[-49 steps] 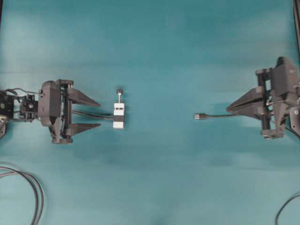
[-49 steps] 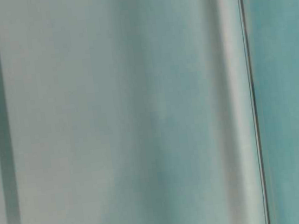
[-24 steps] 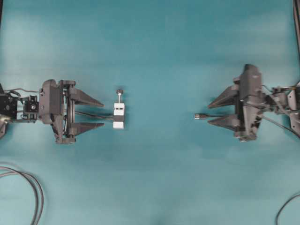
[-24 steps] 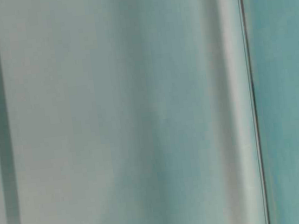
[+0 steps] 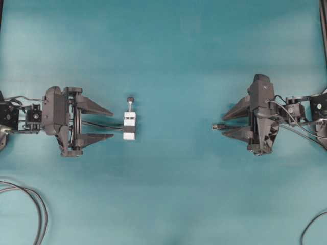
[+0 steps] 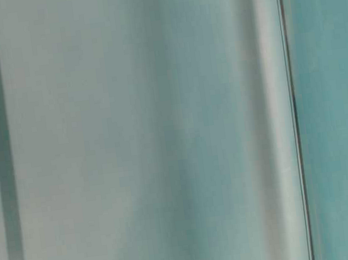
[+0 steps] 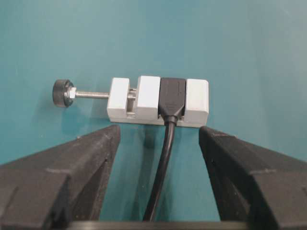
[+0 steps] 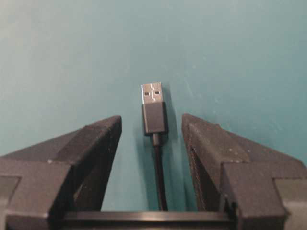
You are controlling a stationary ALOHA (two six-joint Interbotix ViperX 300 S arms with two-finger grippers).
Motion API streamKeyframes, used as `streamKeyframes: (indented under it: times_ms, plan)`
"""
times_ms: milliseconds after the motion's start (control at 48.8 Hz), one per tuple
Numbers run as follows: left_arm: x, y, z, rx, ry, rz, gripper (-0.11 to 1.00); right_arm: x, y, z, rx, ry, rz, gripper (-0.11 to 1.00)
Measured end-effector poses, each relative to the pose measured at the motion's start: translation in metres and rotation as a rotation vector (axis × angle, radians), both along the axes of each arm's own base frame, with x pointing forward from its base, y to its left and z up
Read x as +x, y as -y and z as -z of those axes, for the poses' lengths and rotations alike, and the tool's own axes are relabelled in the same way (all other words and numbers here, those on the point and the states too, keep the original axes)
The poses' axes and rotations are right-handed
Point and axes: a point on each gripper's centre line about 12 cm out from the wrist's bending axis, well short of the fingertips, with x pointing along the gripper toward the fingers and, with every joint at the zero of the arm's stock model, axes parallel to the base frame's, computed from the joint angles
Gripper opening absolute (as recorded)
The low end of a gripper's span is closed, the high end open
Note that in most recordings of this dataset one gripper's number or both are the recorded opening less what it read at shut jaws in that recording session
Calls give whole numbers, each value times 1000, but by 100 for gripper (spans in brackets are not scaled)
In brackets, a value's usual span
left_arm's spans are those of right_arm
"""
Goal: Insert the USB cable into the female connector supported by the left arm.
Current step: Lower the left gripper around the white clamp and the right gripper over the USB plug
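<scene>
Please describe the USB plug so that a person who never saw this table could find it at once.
Look at the right half of the teal table, where the right gripper stands open. Between its two black fingers lies a thin black cable ending in the USB plug. Its bare silver tip sets it apart from the other cable, which ends in a white block on the left.

Seen from overhead, two black robot arms reach toward each other from opposite sides. The left gripper (image 5: 106, 123) points right, its two wedge fingers (image 7: 72, 167) spread wide apart and holding nothing. The right gripper (image 5: 227, 124) points left, its fingers (image 8: 81, 148) parted, gripping nothing.
</scene>
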Motion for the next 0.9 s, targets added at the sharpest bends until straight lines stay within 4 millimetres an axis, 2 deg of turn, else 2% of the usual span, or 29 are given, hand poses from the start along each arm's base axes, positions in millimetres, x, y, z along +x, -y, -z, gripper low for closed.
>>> streamKeyframes:
  times_ms: [349,636,903]
  plan:
    - [4,1,-2,1,11,2,75,-1,0,3,0,-6,0,54]
    - [4,0,-2,1,11,1,75,-2,1,6,-2,-18,3,42]
    - [4,1,-2,1,11,2,75,-2,0,11,-1,-35,1,41]
